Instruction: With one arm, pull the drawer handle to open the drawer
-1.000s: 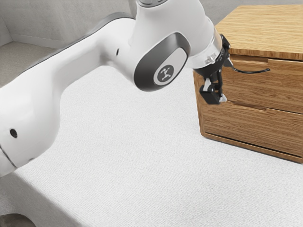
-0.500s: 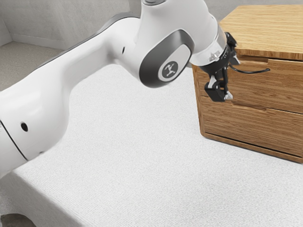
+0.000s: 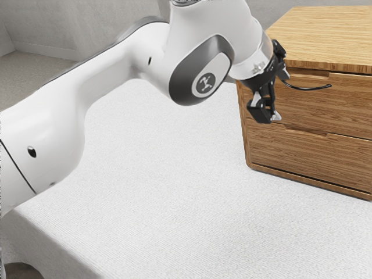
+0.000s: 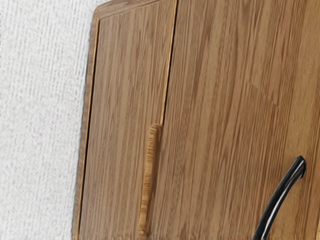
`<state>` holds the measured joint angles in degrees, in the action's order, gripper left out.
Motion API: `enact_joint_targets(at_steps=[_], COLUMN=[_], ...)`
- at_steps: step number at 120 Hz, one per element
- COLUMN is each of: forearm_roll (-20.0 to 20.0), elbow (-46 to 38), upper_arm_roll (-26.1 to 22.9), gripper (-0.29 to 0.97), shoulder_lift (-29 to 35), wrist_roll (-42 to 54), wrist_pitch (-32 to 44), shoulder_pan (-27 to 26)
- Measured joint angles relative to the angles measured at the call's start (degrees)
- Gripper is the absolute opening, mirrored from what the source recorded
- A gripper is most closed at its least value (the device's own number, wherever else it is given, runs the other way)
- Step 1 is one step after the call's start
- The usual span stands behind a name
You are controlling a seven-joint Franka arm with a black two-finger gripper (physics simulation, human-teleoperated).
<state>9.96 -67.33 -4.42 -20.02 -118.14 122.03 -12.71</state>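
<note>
A wooden cabinet (image 3: 325,35) stands on the table at the exterior view's right, with two drawers in its front. The upper drawer (image 3: 328,110) carries a thin black bow handle (image 3: 309,88) and looks shut, flush with the cabinet front. My gripper (image 3: 266,114) hangs at the front's left edge, fingertips down, just below and left of the handle's near end. Its fingers stand a little apart and hold nothing. In the wrist view the handle (image 4: 280,200) curves across the upper drawer's front (image 4: 230,100), beside the lower drawer's front (image 4: 125,125).
The white textured table (image 3: 174,192) stretches wide in front of the cabinet. The lower drawer (image 3: 308,154) has no handle in sight. My arm's big white links (image 3: 116,104) cross the view from the left. A grey floor and wall lie behind.
My hand first moved right and up toward the cabinet front, then eased back slightly left. The drawer front has not moved.
</note>
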Motion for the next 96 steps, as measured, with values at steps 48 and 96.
enact_joint_targets(at_steps=[48,96], forearm_roll=[0.06,0.09], elbow=[3.53,5.44], upper_arm_roll=[-0.68,-1.78], gripper=[0.68,0.68], shoulder_lift=[-3.16,-5.43], wrist_roll=[1.12,2.20], wrist_pitch=[0.03,0.22], shoulder_pan=[0.06,1.47])
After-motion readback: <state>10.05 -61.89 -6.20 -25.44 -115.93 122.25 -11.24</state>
